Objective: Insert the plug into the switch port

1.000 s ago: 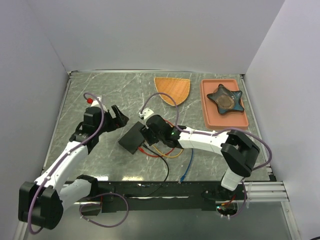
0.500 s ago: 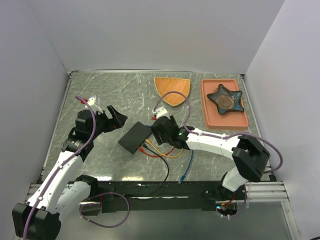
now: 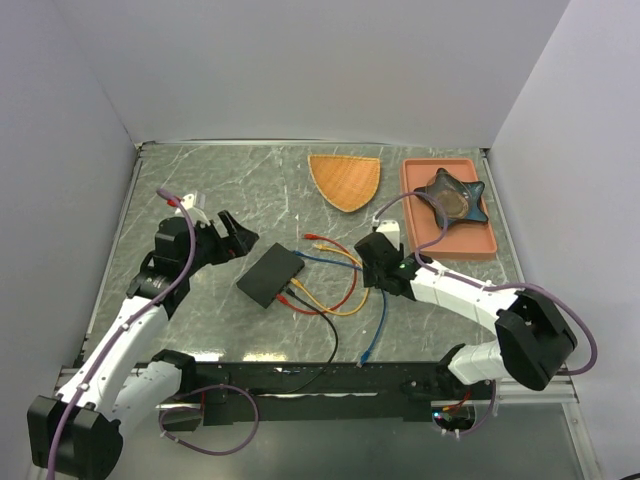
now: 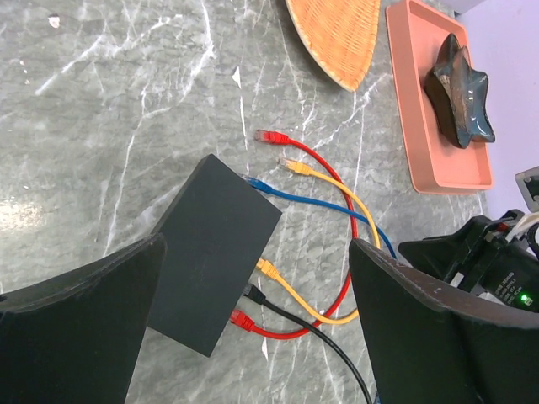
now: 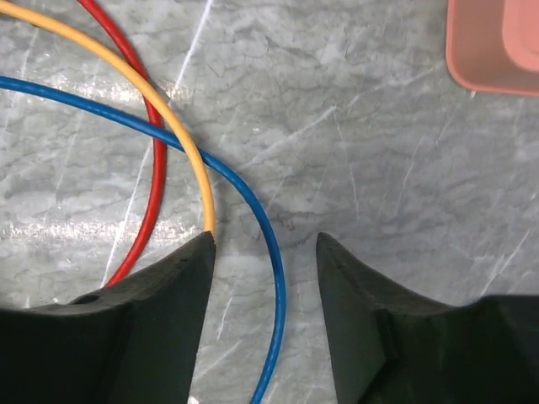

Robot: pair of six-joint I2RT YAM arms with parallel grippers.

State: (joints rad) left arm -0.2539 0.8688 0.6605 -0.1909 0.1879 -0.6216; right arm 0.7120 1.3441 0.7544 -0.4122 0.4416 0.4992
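The flat black switch box (image 4: pixel 215 257) (image 3: pixel 270 275) lies left of the table's middle. Yellow (image 4: pixel 266 268), black (image 4: pixel 251 292) and red (image 4: pixel 240 319) plugs sit along its right long edge, where the switch port is; which socket I cannot tell. Loose red (image 4: pixel 268 135), yellow (image 4: pixel 290 165) and blue (image 4: pixel 253 180) plugs lie off its far corner. My left gripper (image 4: pixel 257 242) (image 3: pixel 237 238) hangs open to the box's upper left. To the box's right my right gripper (image 5: pixel 263 244) (image 3: pixel 371 259) stands open astride the blue cable (image 5: pixel 274 278), with gaps on both sides.
A woven orange fan-shaped mat (image 3: pixel 346 180) lies at the back. A pink tray (image 3: pixel 420 228) at the back right holds a dark star-shaped dish (image 3: pixel 452 197). The blue cable's other end (image 3: pixel 368 352) lies by the near edge. White walls enclose the table.
My right gripper has drawn away from the box's right edge to the right, uncovering the cables. Its jaws narrowed. The left gripper rose slightly, still open.
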